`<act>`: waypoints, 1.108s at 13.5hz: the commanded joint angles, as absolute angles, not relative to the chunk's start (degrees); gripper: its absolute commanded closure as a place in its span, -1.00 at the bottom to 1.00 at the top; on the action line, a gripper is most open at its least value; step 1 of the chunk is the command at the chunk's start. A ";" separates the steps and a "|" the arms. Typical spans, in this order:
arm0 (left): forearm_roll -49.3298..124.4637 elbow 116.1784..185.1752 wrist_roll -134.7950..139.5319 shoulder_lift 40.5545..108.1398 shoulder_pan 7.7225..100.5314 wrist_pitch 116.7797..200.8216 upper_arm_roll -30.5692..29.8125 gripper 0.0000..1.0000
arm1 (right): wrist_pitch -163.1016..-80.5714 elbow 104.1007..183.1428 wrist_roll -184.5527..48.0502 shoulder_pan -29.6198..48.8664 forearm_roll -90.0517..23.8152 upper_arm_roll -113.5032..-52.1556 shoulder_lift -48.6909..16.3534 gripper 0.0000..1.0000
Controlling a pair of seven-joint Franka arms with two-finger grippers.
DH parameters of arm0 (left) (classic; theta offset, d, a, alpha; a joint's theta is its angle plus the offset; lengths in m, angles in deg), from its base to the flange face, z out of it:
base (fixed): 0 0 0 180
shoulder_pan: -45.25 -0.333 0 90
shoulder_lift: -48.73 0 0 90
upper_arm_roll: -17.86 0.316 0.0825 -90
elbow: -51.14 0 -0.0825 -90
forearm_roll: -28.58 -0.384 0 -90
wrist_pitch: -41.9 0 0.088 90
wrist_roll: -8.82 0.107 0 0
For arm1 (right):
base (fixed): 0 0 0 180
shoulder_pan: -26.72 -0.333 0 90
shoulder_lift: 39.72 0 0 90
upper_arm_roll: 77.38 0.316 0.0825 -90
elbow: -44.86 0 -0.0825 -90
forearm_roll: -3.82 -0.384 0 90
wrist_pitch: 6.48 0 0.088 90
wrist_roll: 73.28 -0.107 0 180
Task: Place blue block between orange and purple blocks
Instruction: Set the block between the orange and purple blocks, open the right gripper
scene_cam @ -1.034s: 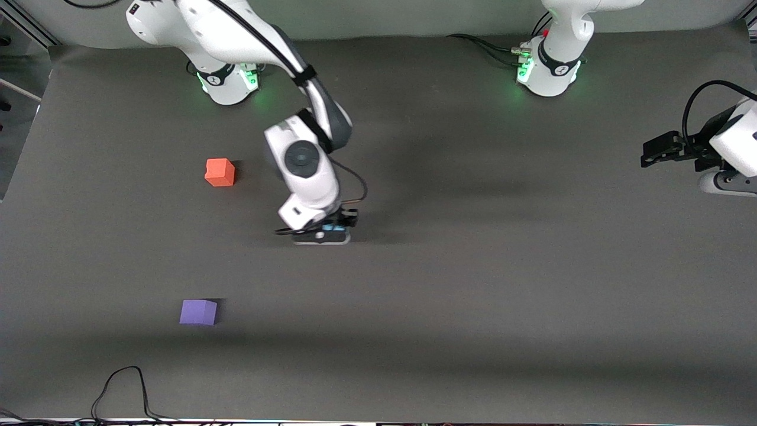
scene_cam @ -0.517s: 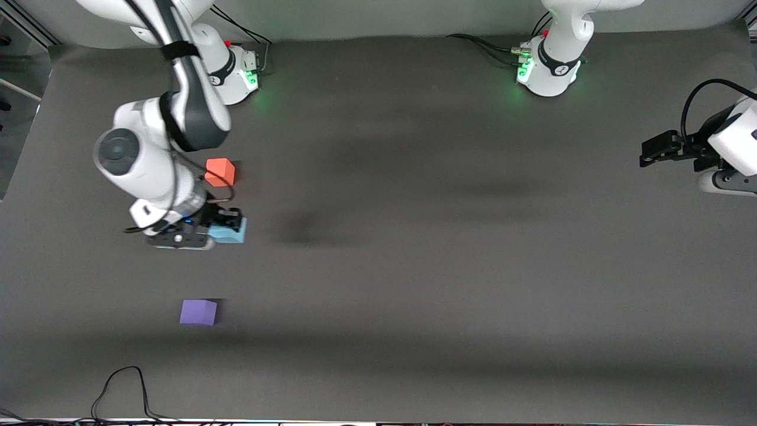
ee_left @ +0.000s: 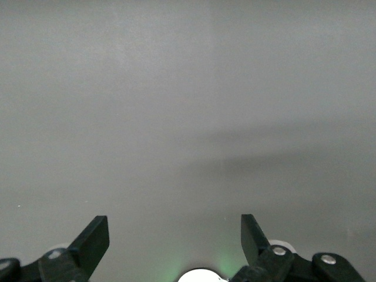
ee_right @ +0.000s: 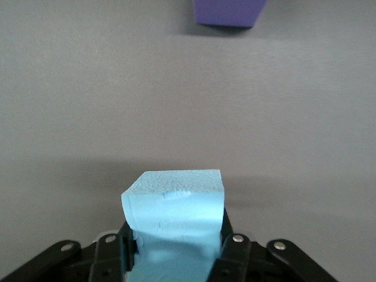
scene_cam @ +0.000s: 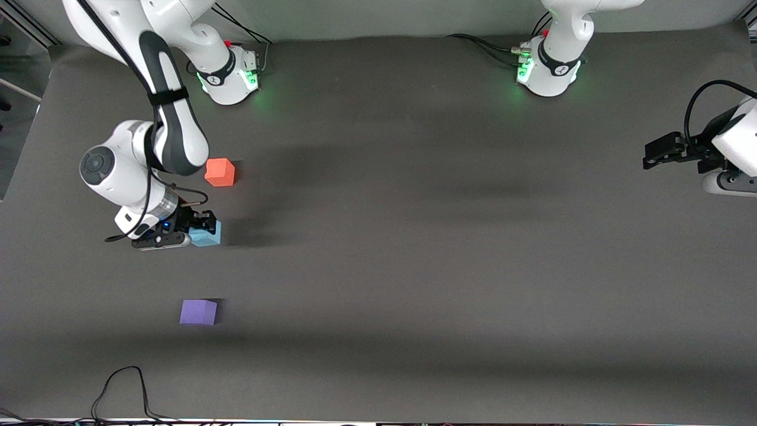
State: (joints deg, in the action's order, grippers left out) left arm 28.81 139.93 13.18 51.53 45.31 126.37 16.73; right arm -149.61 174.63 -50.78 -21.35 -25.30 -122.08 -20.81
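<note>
While the blue block (scene_cam: 206,233) sits clamped between the fingers of the right pincer (scene_cam: 200,228), it hangs well above the surface (scene_cam: 443,266) at the right arm's end, in the gap between the other two cubes. Whether its underside already touches the surface I cannot tell from the front view; the right wrist view, where the blue block (ee_right: 174,226) fills the space between the jaws, suggests a wide gap below it.

From the right pincer, the orange block (scene_cam: 220,172) lies toward the robot bases and the purple block (scene_cam: 198,312) lies toward the front camera, the orange one the closer of the two. The purple block (ee_right: 229,12) also shows in the right wrist view, well ahead of the held cube. The coming move turns on that line: the cube looks to be roughly on it already, so a descent and release should do, perhaps after a small shift toward the purple one. A cube has no long axis to align.

The left pincer (scene_cam: 659,152) waits, spread and empty (ee_left: 176,235), over the left arm's end of the surface, well away.

Count: one blue, one orange, one purple block; two pincers.
</note>
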 commanded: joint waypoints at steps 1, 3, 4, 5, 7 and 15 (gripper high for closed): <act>27.70 141.75 13.30 50.13 45.52 127.77 16.80 -1.00 | -151.15 173.10 -40.69 -21.62 -35.89 -121.94 -13.98 0.25; 27.70 141.76 13.57 50.22 45.43 127.42 16.89 -1.00 | -151.67 172.83 -40.15 -21.71 -36.17 -121.85 -11.95 0.25; 27.70 141.76 13.48 50.39 45.52 127.51 16.89 -1.00 | -151.67 172.57 -40.15 -21.62 -36.17 -121.85 -11.95 0.25; 27.70 141.76 13.22 50.48 45.52 127.51 16.81 -1.00 | -151.67 172.48 -40.15 -21.62 -36.17 -121.85 -11.77 0.25; 27.70 141.58 13.65 50.75 45.34 127.95 16.98 -1.00 | -151.67 172.39 -40.24 -21.36 -36.35 -121.85 -11.16 0.25; 27.78 141.76 13.04 50.84 45.43 128.82 17.07 -1.00 | -151.41 172.04 -40.24 -21.44 -37.93 -121.94 -11.68 -1.00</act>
State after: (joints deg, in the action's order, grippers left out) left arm 28.50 140.73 13.21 51.65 45.20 127.91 16.96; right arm -151.49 172.90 -42.28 -21.41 -35.78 -121.74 -11.66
